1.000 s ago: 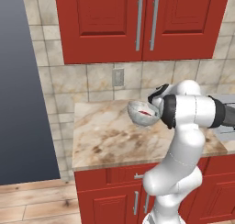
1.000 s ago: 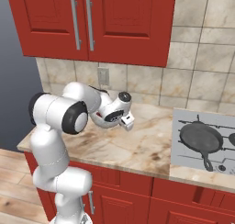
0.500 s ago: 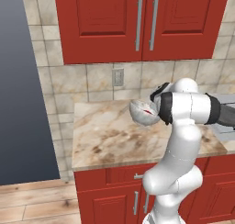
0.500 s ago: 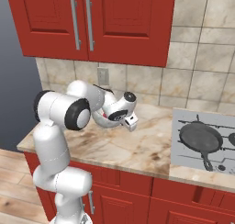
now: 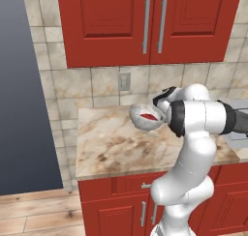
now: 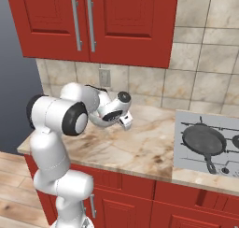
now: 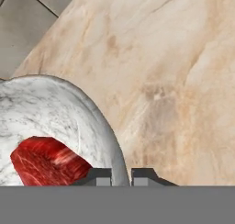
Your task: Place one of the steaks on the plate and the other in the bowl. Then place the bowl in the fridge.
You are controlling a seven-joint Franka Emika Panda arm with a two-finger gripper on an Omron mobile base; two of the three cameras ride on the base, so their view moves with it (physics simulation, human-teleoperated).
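Main worry from here, I'd say: the bowl (image 5: 147, 117) is pinched by just one bit of thin rim, so it hangs off to one side of the claw (image 7: 120, 176). A fast swing toward the fridge could make it pivot in the grip, tilt, and dump the steak (image 5: 149, 117), or slip out completely. It looks like a slick marble-ish wall too, which doesn't help. I can't spot the fridge in these shots, so the carry is probably long, with the base driving, and that means more jolts.

The claw is nearly shut, clenched on the bowl's rim. In the hand view one finger tip sits inside the wall and the other outside, with the rim running down between them at about 6 o'clock. The bowl looks lifted off the desk (image 5: 116, 148) in the left base view, roughly level.

The steak lies inside the bowl, at about 7 o'clock in the hand view, down on the floor of it near the gripped side.
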